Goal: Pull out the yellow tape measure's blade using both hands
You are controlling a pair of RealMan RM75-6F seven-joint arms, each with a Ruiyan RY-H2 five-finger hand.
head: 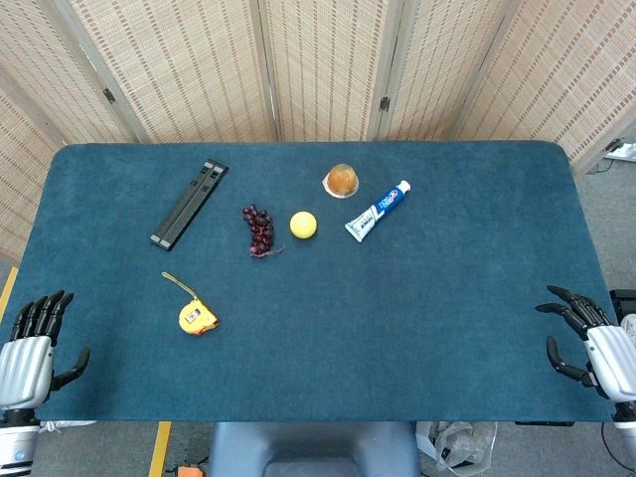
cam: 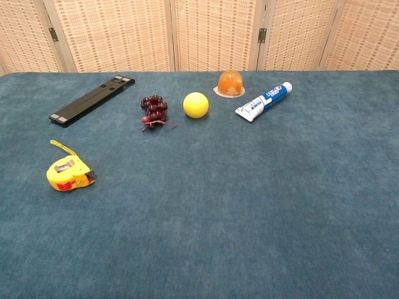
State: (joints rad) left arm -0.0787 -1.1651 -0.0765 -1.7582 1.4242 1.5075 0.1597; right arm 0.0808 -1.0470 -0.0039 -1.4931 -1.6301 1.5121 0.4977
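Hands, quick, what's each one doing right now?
Left hand: open, holding nothing.
Right hand: open, holding nothing.

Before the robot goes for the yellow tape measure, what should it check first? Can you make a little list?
1. Tape measure in view and lying free on the table: ok.
2. Left hand empty, fingers apart, at the table's near left edge: ok.
3. Right hand empty, fingers apart, at the near right edge: ok.
4. Path from the left hand to the tape measure free of other things: ok.
5. Grapes and yellow ball well apart from the tape measure: ok.
6. Which way the blade tip faces: to the right, toward the middle of the table.
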